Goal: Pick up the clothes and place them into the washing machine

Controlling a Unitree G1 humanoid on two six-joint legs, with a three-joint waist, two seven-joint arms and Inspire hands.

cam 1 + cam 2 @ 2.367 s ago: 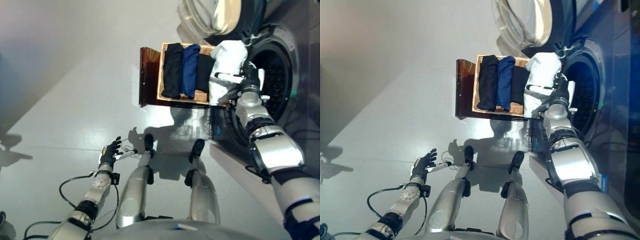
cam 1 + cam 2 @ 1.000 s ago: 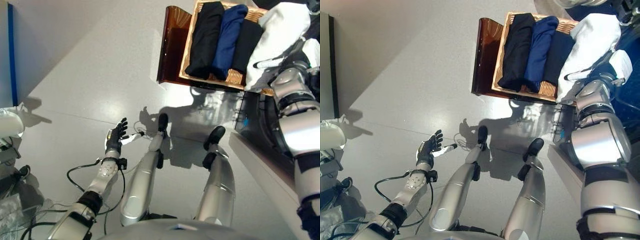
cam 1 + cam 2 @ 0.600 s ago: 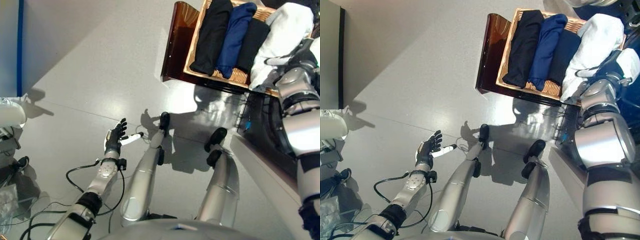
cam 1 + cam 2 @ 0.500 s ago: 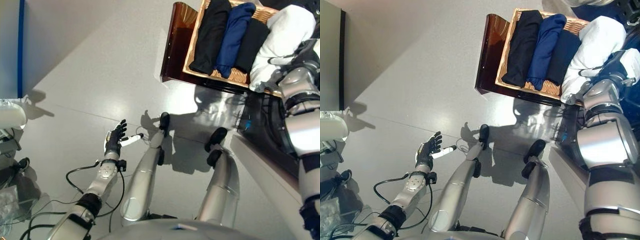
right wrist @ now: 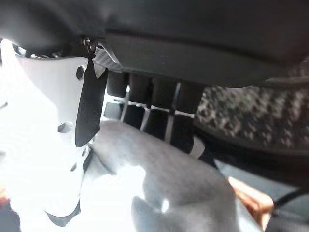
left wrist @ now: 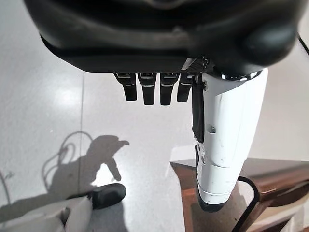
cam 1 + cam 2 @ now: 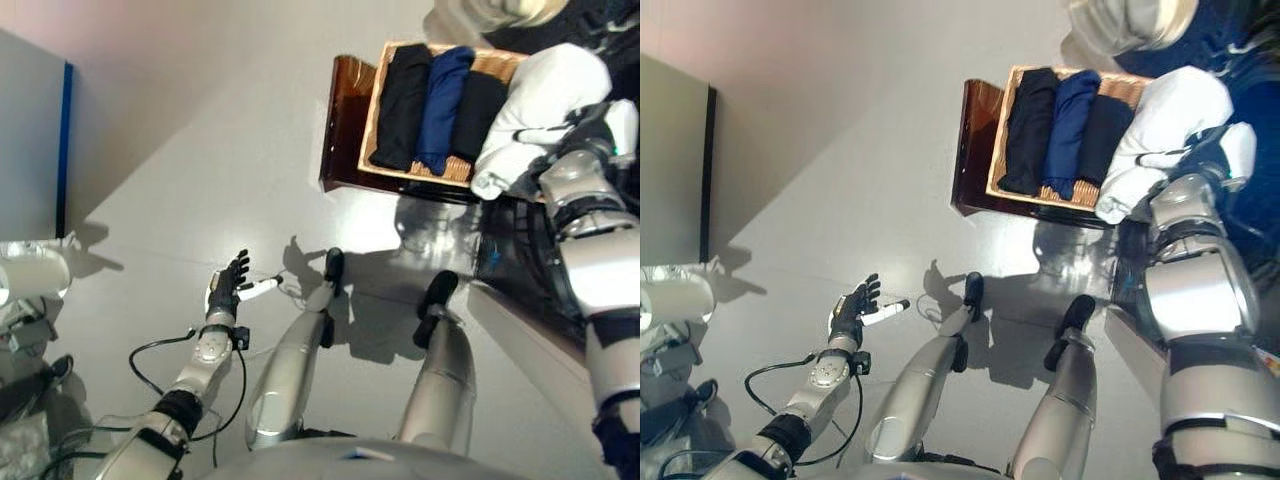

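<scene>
The step in hand is judged to be the grasping of a white garment (image 7: pixel 540 105) at the basket beside the washing machine (image 7: pixel 1240 40), whose dark opening shows at the upper right. The garment is being grasped by the right hand (image 5: pixel 159 116); in the right wrist view its fingers (image 5: pixel 181 128) are seen curled down onto the pale cloth with the white-covered thumb beside them, so a grip on the cloth is taken to be still closing. The bundle hangs over the right edge of the wicker basket (image 7: pixel 470 62), just beside the machine's front. The next move is judged to call for the bundle to be lifted clear of the basket rim and swung rightward into the drum, with care that trailing cloth is not snagged on the rim or the door (image 7: pixel 1130 22). The basket rests on a dark brown stand (image 7: pixel 345 125), and three folded pieces are left in it side by side: a black one (image 7: pixel 400 105), a blue one (image 7: pixel 437 105) and a dark one (image 7: pixel 478 112), the last partly hidden by the white bundle. Whether anything already lies inside the drum cannot be told, since its interior is dark. The left hand (image 7: pixel 226 290) is held low over the floor, well apart from the basket, with its fingers (image 6: pixel 152 89) straight and nothing held.
</scene>
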